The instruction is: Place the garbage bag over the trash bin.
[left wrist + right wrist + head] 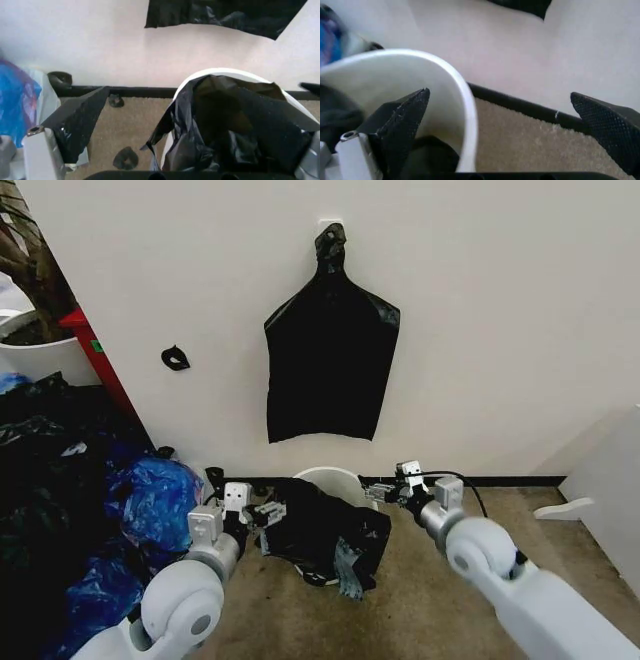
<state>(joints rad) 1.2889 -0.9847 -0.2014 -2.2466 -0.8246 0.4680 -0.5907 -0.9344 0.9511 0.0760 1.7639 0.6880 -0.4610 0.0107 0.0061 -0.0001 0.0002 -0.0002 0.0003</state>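
The bin [330, 478] stands on the carpet against the wall. The bag [325, 535] lies crumpled over the near and left part of the bin's rim, hanging partly inside and partly down the front; the far rim stays bare. The left gripper [268, 515] sits at the bag's left edge; its jaws are wide open. The right gripper [385, 492] sits at the bin's right rim, jaws spread wide, one finger [402, 120] inside the rim and holding nothing. No readable writing shows.

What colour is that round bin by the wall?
The trash bin is white, clearest in the right wrist view.
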